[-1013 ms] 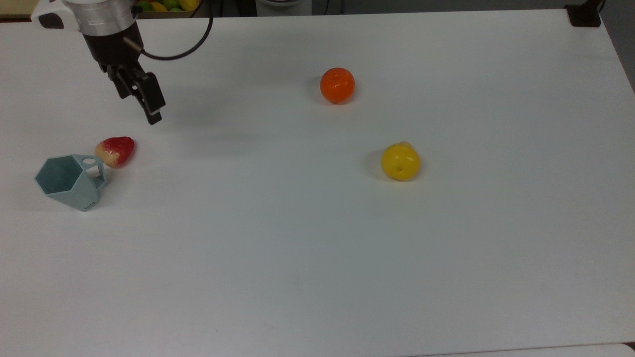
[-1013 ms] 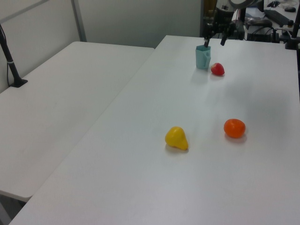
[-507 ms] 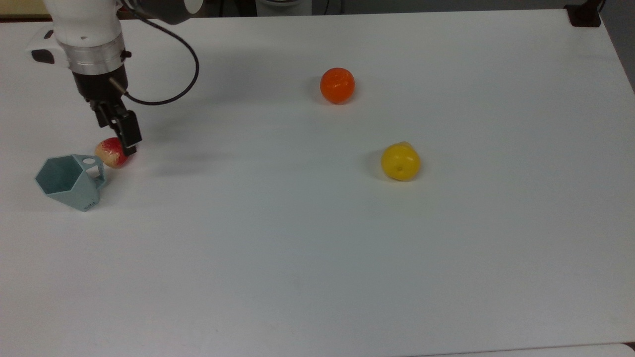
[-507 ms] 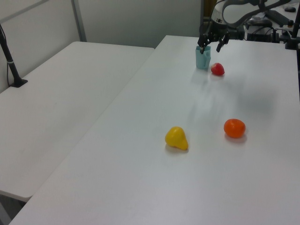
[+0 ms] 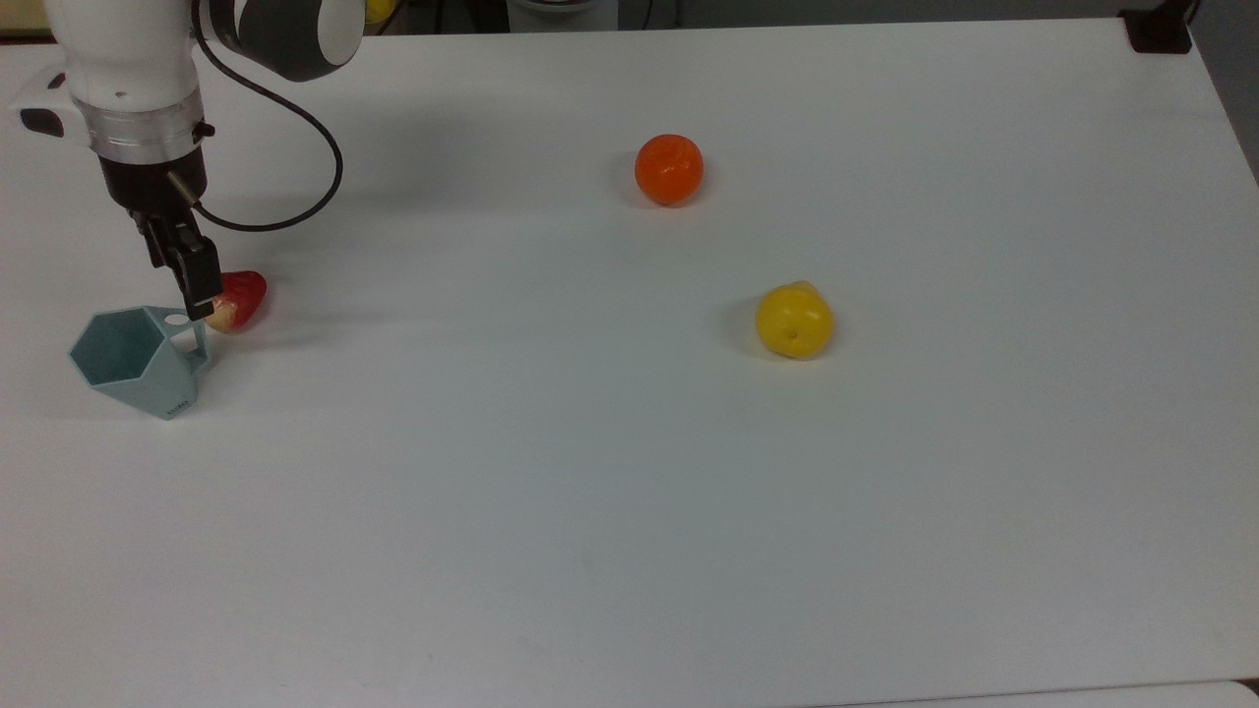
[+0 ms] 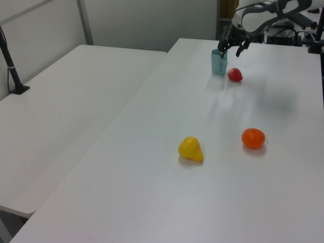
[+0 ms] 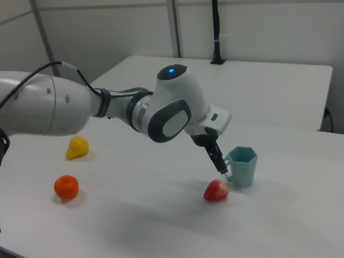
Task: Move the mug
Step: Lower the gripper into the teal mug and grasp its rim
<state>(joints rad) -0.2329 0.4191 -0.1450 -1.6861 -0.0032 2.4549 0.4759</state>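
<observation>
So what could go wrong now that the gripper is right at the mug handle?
The gripper is at the mug handle, with the strawberry right beside it, so a finger could knock the strawberry away. The mug looks light, so a push on the handle may tip it or slide it.

Looks like a robotics lab or test room: bare white tabletop [image 5: 629, 492] with a second white table [image 6: 66, 111] alongside, grey partition walls [image 7: 107, 32] on metal posts, a clamped black camera pole [image 6: 11, 66], a white robot arm [image 7: 107, 107], and cluttered equipment desks [image 6: 298, 23] behind.
</observation>
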